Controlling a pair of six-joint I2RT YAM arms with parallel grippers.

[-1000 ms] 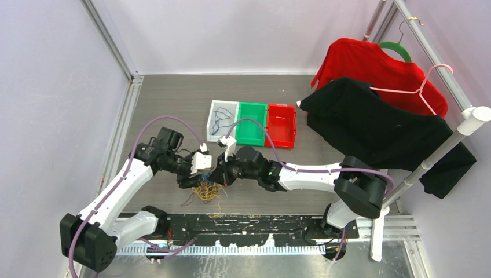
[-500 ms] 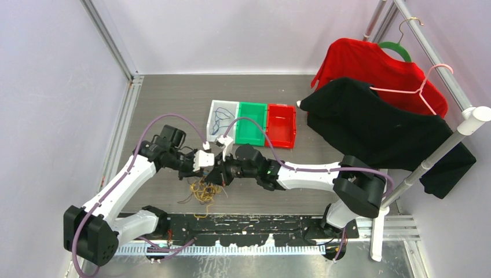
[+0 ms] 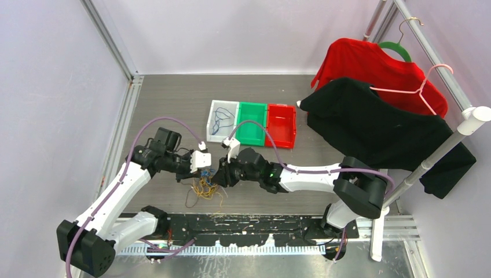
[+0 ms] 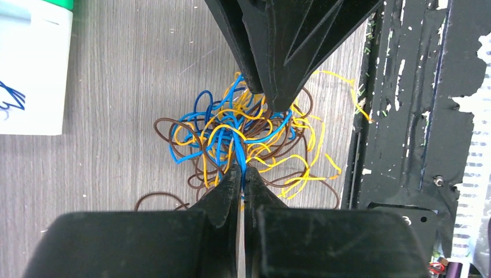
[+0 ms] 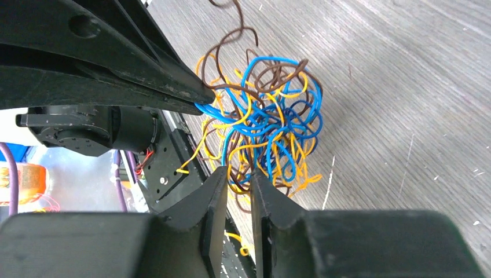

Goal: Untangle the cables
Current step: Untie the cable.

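At the near edge of the grey wood-grain worktop point(image 3: 173, 104), just beside the black base rail point(image 4: 405, 116), the cables point(image 4: 243, 139) lie as one loose knot of thin blue, orange-yellow and brown wires, looped through one another, with a few brown and yellow ends straying onto the boards. Well apart from the knot, toward the back of the worktop, a separate blue wire point(image 3: 222, 119) lies coiled in a white plastic bin point(image 3: 211, 130), which stands in a row with a green plastic bin point(image 3: 253, 104) and a red plastic bin point(image 3: 282, 106). Judged from this, the job is in its early part: one wire looks sorted, while all three colours in the knot remain to be pulled free. The left tool point(image 4: 241, 174) is clenched, its jaws pressed together on a blue strand point(image 4: 238, 153) that runs straight out of the middle of the knot. The right tool point(image 5: 238, 174) faces it from the other side with its jaws a narrow slit apart. Brown and yellow loops touch its fingertips point(image 5: 217, 176) and cross the gap, but nothing there looks pinched, so I take it as released rather than gripping.
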